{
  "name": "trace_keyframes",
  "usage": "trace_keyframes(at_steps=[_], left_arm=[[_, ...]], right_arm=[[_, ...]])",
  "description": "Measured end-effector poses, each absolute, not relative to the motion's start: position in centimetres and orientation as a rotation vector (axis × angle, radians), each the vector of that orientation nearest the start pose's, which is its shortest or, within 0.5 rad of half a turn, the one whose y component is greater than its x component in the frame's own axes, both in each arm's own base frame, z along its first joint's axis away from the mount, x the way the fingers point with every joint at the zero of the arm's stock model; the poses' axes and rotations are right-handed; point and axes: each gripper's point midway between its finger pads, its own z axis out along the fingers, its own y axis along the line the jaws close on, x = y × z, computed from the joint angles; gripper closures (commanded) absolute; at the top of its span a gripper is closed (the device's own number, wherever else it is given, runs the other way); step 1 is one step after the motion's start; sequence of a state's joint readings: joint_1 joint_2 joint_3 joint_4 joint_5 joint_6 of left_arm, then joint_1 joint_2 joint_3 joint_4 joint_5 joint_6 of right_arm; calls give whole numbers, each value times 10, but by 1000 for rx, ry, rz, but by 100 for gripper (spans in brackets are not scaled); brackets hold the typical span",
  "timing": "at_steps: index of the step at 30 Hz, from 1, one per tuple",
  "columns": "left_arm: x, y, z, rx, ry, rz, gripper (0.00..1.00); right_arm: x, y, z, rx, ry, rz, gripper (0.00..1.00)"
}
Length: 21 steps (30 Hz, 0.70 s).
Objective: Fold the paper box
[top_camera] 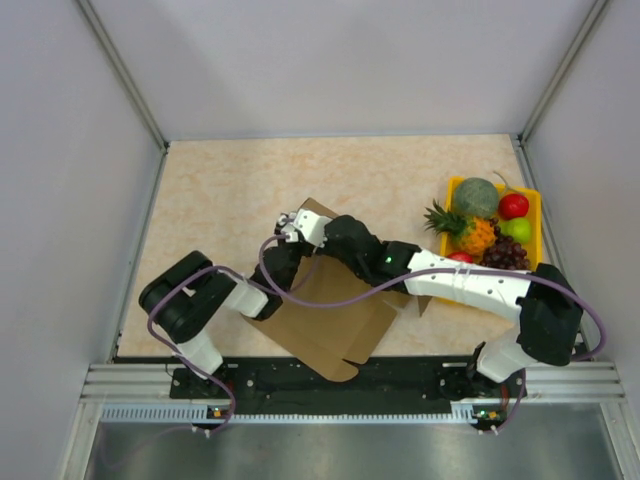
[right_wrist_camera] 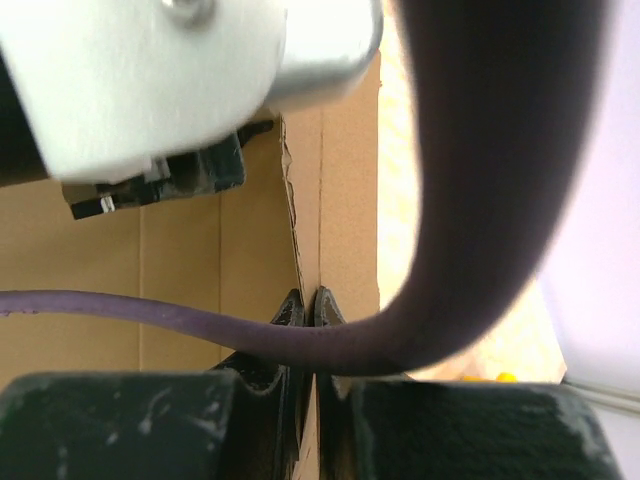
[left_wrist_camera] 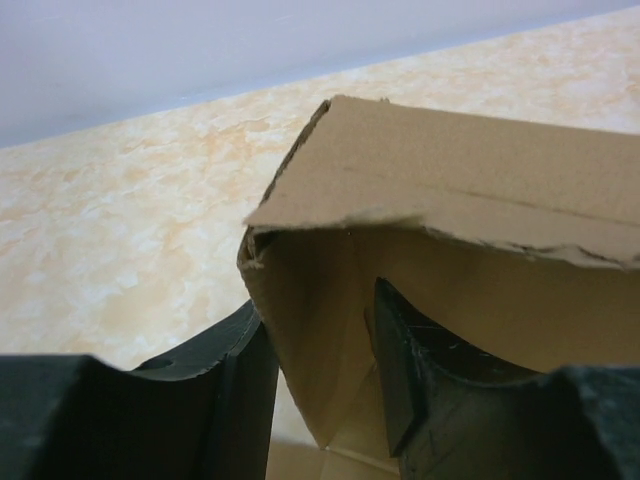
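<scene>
Paper box lay partly flat on table nr the near edge, betw. both arms. Only L wrist view showed left gripper jaws apart, raised flap betw. them. R wrist view: right gripper jaws together, pinching box edge; purple cable crossed in front.

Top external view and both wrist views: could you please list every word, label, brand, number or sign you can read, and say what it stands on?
None: no readable text shows in any view. The plain brown cardboard box is unprinted, the yellow plastic fruit tray bears no visible label, and the white arm casing shows no marking.
</scene>
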<state>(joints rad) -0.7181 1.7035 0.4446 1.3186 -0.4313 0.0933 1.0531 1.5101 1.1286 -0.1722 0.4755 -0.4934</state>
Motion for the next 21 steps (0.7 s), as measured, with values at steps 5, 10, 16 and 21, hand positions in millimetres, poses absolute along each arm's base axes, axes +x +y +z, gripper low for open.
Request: trace_keyframes(at_steps=[5,10,16,21], left_arm=[[372,-216,135,244,1498,-250,66],[375,-213,135,210,1505,-292,75],[379,-215,135,201,1518,-337,74],[386,-220,134,201,1560,-342,81]], right_arm=[[292,322,194,-1235,1651,-135,98],[292,323,194,-1233,1652,-126,98],[294,322,195,-1228,1652,-125,98],[297,320,195,-1219,1655,-126,98]])
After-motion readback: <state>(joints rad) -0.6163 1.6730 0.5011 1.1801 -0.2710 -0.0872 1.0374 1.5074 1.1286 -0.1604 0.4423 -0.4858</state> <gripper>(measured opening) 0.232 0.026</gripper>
